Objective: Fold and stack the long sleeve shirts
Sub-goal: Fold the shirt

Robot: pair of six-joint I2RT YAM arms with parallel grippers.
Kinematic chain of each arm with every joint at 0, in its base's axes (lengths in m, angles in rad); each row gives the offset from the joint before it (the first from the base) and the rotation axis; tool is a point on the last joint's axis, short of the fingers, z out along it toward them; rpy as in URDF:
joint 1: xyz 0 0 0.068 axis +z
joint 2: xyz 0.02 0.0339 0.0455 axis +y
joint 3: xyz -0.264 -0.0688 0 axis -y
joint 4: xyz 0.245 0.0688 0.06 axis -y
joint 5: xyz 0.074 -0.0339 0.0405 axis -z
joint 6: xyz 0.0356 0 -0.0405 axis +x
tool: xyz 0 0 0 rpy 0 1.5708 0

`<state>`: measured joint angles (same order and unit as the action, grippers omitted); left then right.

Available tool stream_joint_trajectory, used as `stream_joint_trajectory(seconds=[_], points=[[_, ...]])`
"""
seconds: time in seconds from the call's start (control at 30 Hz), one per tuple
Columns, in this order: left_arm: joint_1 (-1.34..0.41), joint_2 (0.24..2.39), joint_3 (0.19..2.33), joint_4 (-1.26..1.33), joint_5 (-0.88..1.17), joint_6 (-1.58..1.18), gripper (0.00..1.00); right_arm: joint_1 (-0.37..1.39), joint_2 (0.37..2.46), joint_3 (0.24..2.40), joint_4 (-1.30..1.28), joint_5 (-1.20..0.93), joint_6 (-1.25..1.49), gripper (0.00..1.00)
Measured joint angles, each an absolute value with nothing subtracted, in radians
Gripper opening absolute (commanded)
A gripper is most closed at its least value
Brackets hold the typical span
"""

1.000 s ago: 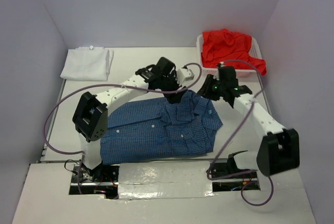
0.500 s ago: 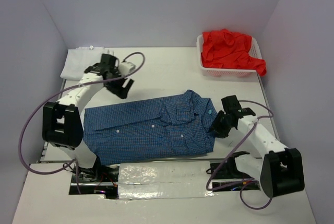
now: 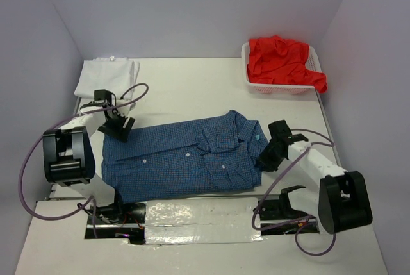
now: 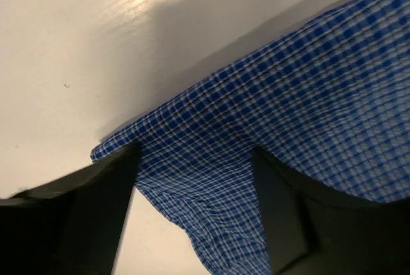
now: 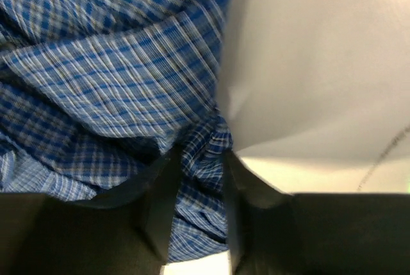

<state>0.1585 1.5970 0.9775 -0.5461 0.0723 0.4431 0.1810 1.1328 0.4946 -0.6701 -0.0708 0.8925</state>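
As left fingers (image 3: 117,127) have dropped to the blue shirt (image 3: 186,159), spread, right fingers (image 3: 268,158) pinching its edge.

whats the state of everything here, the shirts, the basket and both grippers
blue checked shirt: spread flat on the table, front up, collar toward the right arm
white shirt: folded, at the far left corner
red shirt: crumpled in the basket
basket: upright, holding the red shirt
left gripper: open, fingers either side of the blue checked shirt's corner
right gripper: shut on the blue checked shirt's bunched edge
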Motion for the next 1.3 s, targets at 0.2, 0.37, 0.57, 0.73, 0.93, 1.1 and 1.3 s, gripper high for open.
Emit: stream_joint_trajectory(seconds=[0.2, 0.37, 0.57, 0.73, 0.93, 1.1, 1.3], points=[[0.207, 1.579, 0.886, -0.462, 0.080, 0.509, 0.43, 0.185, 1.317, 0.608, -0.637, -0.072, 0.841, 0.00], [0.216, 1.463, 0.763, -0.450, 0.098, 0.603, 0.16, 0.225, 1.525, 0.801, -0.627, -0.039, 0.777, 0.00], [0.236, 1.392, 0.695, -0.450, 0.099, 0.710, 0.22, 0.281, 1.767, 1.109, -0.649, 0.029, 0.679, 0.00], [0.283, 1.350, 0.667, -0.498, 0.130, 0.800, 0.29, 0.331, 1.934, 1.351, -0.660, 0.081, 0.605, 0.00], [0.289, 1.337, 0.659, -0.535, 0.146, 0.913, 0.35, 0.360, 2.121, 1.600, -0.762, 0.141, 0.529, 0.00], [0.290, 1.337, 0.664, -0.561, 0.165, 0.968, 0.39, 0.384, 2.278, 1.887, -0.818, 0.179, 0.450, 0.00], [0.289, 1.349, 0.677, -0.599, 0.190, 0.999, 0.41, 0.383, 2.412, 2.162, -0.869, 0.203, 0.379, 0.00]])
